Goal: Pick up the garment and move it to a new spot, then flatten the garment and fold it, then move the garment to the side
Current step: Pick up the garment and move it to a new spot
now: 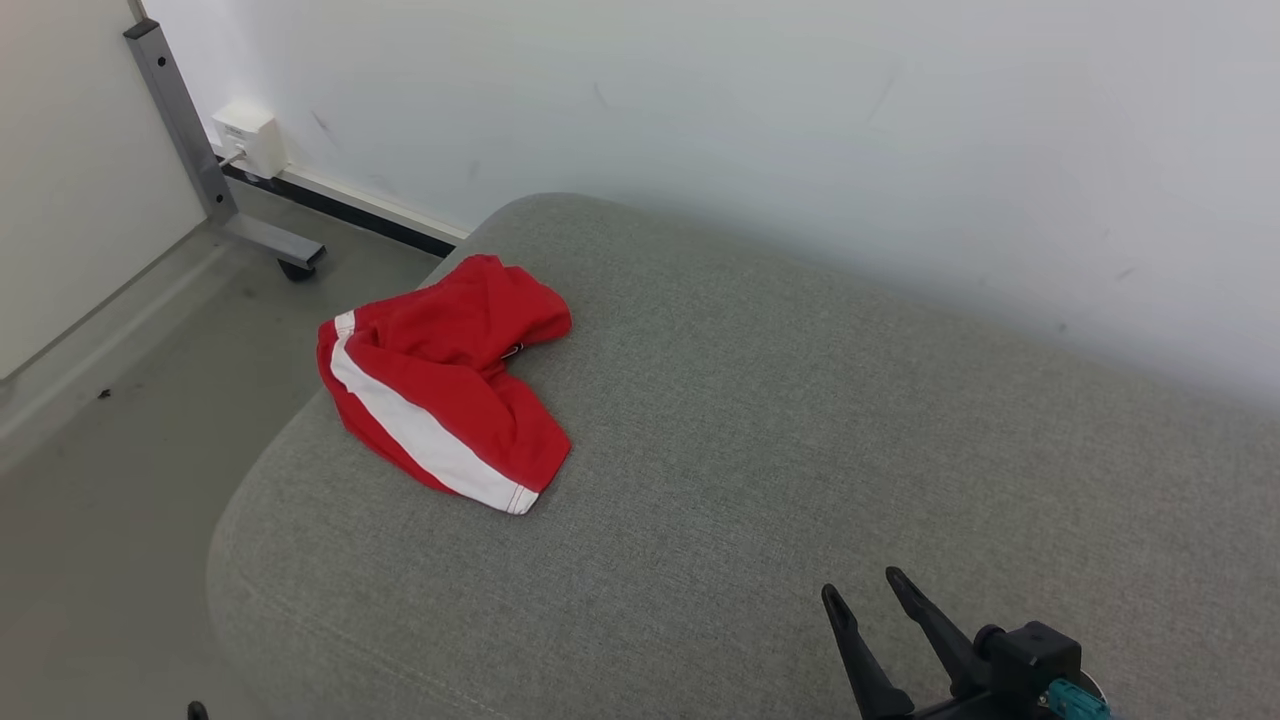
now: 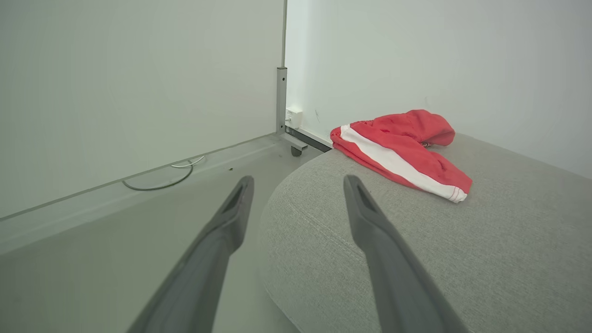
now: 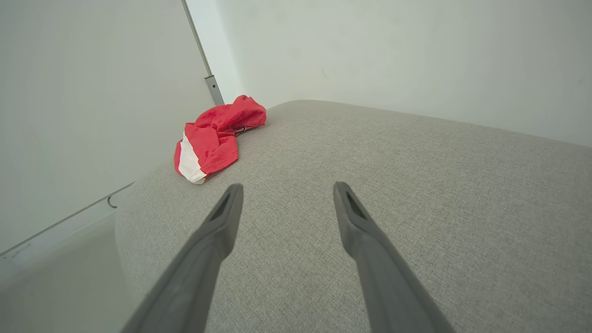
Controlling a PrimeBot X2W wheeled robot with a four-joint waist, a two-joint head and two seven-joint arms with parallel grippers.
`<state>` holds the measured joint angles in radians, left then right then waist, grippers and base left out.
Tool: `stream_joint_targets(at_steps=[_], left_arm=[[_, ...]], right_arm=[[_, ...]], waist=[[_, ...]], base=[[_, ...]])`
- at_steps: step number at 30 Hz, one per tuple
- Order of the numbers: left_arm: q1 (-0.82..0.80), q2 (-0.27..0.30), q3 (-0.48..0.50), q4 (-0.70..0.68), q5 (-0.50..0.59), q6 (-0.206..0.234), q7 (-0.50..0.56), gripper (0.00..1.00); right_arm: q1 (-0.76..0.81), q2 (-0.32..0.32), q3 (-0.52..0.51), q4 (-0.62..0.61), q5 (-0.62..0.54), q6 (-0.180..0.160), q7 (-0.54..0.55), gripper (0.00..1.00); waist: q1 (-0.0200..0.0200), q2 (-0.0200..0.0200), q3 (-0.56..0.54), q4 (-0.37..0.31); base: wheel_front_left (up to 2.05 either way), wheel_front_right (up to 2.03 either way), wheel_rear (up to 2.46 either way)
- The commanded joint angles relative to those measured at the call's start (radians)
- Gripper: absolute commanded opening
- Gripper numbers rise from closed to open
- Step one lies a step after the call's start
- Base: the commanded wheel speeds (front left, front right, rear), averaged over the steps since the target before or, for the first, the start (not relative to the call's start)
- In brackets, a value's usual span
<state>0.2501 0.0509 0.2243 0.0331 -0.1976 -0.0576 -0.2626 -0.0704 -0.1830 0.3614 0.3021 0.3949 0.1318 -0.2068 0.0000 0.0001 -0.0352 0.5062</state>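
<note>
The garment [image 1: 440,385], red shorts with a white side stripe, lies crumpled near the left end of a grey upholstered cushion [image 1: 800,430]. The left wrist view has the garment [image 2: 402,152] ahead and to the right, and the right wrist view has the garment [image 3: 215,136] ahead and to the left. My right gripper [image 1: 860,585] stands open over the cushion's front right part, well apart from the cloth, with nothing between its fingers. My left gripper [image 2: 298,182] is open and empty too, hanging at the cushion's left end, partly over the floor.
A white wall [image 1: 800,120] runs close behind the cushion. Left of the cushion is grey floor [image 1: 110,480] with a metal frame leg on a caster [image 1: 270,245], a white wall box [image 1: 248,138] and a loose cable [image 2: 162,182].
</note>
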Motion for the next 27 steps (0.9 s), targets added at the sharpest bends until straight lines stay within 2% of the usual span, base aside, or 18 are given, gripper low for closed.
stream_joint_targets(at_steps=[1,11,13,16,19,20,25,27], left_arm=[[0.019,-0.001,0.001,-0.001,-0.016,0.004,-0.003,1.0],[-0.005,-0.001,-0.007,0.052,-0.04,0.012,-0.003,1.0],[-0.024,-0.001,-0.007,0.088,-0.037,0.002,-0.003,1.0],[-0.07,-0.002,-0.052,0.138,-0.037,0.0,0.0,1.0],[-0.168,0.026,-0.068,0.203,-0.052,-0.013,0.057,1.0],[-0.197,0.042,-0.059,0.231,-0.054,0.0,0.095,1.0],[-0.399,0.108,-0.019,0.331,-0.112,0.0,0.235,1.0],[-0.492,0.116,0.023,0.373,-0.196,-0.005,0.31,1.0]], right_arm=[[-0.012,-0.01,0.005,0.005,0.011,-0.003,-0.006,1.0],[-0.004,-0.015,0.002,0.019,0.025,-0.003,-0.023,1.0],[0.004,-0.014,-0.002,0.016,0.024,-0.003,-0.022,1.0],[0.011,-0.016,-0.013,0.002,0.011,-0.003,-0.02,1.0],[0.027,-0.025,-0.035,-0.025,-0.006,-0.003,-0.011,1.0],[0.021,-0.026,-0.035,-0.045,-0.015,-0.003,0.001,1.0],[-0.019,-0.061,-0.047,-0.144,-0.053,-0.003,0.066,1.0],[-0.036,-0.072,-0.054,-0.183,-0.065,-0.003,0.088,1.0]], waist=[[0.0,-0.0001,0.004,0.004],[0.0,-0.0001,0.007,0.004],[0.0,-0.0001,0.008,0.003],[0.0,-0.0001,0.021,-0.002],[0.0,-0.0001,0.044,-0.012],[0.0,-0.0001,0.066,-0.032],[0.0,-0.0001,0.194,-0.145],[0.0,-0.0001,0.248,-0.191]], base=[[0.0,0.0,0.0],[0.0,0.0,0.0],[0.0,0.0,0.0],[0.0,0.0,0.0],[0.0,0.0,0.0],[0.0,0.0,0.0],[0.0,0.0,0.0],[0.0,0.0,0.0]])
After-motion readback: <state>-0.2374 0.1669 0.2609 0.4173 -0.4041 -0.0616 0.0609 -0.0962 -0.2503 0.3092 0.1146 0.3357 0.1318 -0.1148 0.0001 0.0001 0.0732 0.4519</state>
